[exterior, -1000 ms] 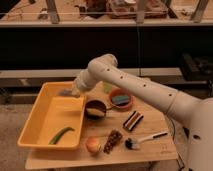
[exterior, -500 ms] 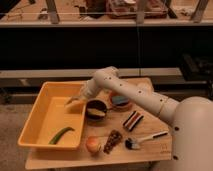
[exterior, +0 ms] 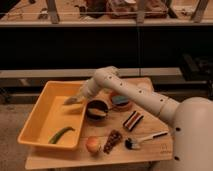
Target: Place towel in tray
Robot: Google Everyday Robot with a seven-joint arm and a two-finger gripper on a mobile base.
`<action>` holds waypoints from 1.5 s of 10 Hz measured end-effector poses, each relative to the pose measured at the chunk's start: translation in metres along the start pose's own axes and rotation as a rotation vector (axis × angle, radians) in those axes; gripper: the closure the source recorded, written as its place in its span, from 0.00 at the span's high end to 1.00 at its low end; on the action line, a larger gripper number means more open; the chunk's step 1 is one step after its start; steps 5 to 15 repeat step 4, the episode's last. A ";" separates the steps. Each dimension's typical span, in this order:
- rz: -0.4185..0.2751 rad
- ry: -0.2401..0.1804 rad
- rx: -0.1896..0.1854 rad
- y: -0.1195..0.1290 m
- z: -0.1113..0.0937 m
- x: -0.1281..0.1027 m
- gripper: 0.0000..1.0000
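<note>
**Arm dipping into the tray**

Since a second ago the arm (exterior: 135, 95) has swung down, so the gripper (exterior: 72, 100) now sits low over the tray's right side. Biggest thing on the table (exterior: 160, 150) is the yellow tray (exterior: 37, 120), with a green pepper (exterior: 61, 134) lying in it. Right beside it: dark bowl (exterior: 97, 109), orange bowl (exterior: 121, 102), apple (exterior: 93, 145), brush (exterior: 145, 139). Something pale hangs at the gripper tip, probably the towel (exterior: 70, 101), and the gripper is letting go of that. My guess is we're at the drop step, and next it just needs to lift out.
</note>
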 end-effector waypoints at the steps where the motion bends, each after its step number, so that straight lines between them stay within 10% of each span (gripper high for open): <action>1: -0.011 -0.007 0.001 -0.002 -0.008 -0.010 0.78; 15: -0.031 -0.048 0.004 -0.004 -0.022 -0.028 0.78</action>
